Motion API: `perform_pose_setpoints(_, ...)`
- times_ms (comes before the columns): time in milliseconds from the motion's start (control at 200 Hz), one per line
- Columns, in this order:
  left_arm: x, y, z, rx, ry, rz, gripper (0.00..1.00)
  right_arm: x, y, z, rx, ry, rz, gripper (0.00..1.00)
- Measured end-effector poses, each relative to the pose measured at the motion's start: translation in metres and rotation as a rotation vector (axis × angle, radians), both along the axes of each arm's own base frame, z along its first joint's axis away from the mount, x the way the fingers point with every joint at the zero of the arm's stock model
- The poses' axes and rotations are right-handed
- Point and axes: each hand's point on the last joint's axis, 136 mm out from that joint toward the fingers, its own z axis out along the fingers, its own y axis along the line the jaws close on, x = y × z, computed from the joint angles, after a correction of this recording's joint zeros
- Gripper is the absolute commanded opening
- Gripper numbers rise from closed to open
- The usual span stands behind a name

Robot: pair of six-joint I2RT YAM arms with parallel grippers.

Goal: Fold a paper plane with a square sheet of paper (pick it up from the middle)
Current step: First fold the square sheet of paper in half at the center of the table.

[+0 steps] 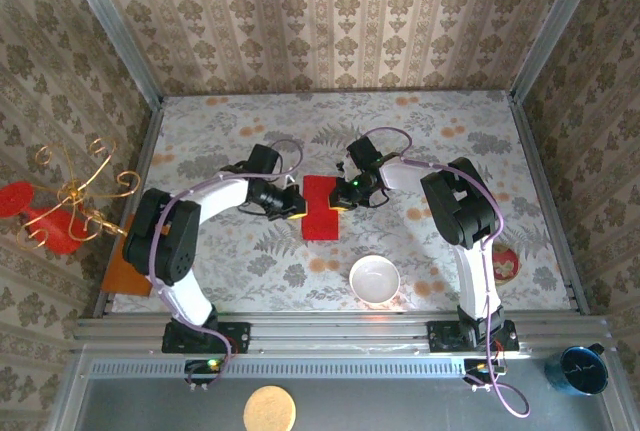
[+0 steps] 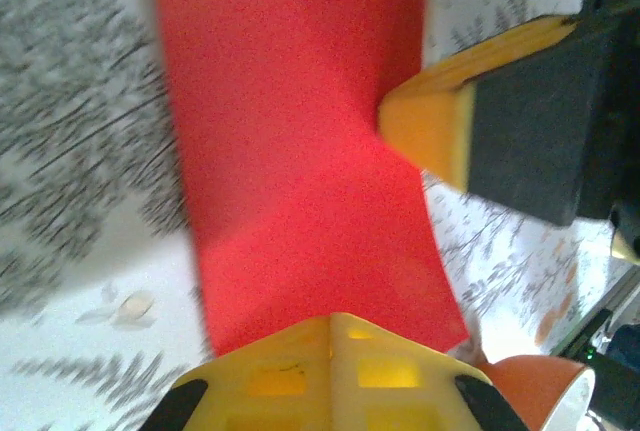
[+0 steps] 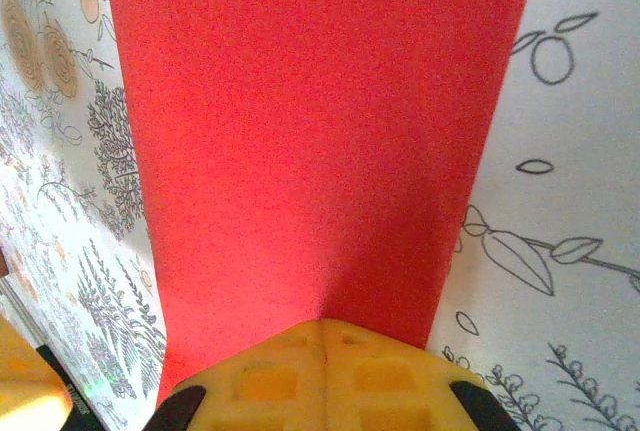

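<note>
Floral-print table [image 1: 450,141], wallpapered walls on three sides.

Square sheet of paper [image 1: 320,213], bright red, sits mid-frame in the overhead view between the two arms. From above it reads taller than wide. Left gripper [image 1: 292,202] is shut and moving at its left edge. Right gripper [image 1: 345,194] is shut and pressing down on the sheet near the opposite edge, slightly higher in frame. White bowl [image 1: 374,278] is near, below the sheet. Orange-brown board [image 1: 125,271] is well apart at lower left.

Risks, my reading:
- Arms dragging on it could tear the thin paper.
- Unequal pressure would skew any crease.
- A light press could let an edge slip.

Unclear:
- Fingers cover the pressed spot, so the paper under them is hidden.
- Cannot tell if the sheet is single or doubled.
- Cannot tell whether its lower end rests on the table.
- Left wrist view is blurred along its left side.
</note>
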Motion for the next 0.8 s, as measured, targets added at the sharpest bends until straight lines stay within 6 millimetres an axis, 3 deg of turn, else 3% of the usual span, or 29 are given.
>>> perform_pose_setpoints(100, -0.004, -0.017, -0.013, 0.005, 0.018, -0.035, 0.07, 0.0, 0.0, 0.0, 0.0, 0.0, 0.0, 0.07)
perform_pose_setpoints(220, -0.015, -0.022, -0.03, 0.026, 0.056, -0.058, 0.06, 0.0, 0.0, 0.0, 0.001, 0.0, 0.0, 0.07)
perform_pose_setpoints(315, -0.024, -0.014, -0.041, 0.045, 0.085, -0.051, 0.06, 0.0, 0.0, 0.0, 0.0, 0.0, 0.0, 0.07)
perform_pose_setpoints(465, -0.028, -0.008, -0.043, 0.039, 0.057, -0.049, 0.06, 0.0, 0.0, 0.0, -0.001, 0.001, 0.0, 0.07)
perform_pose_setpoints(800, -0.067, 0.033, -0.043, 0.133, 0.074, -0.014, 0.06, -0.002, -0.002, 0.002, -0.002, 0.0, 0.0, 0.08)
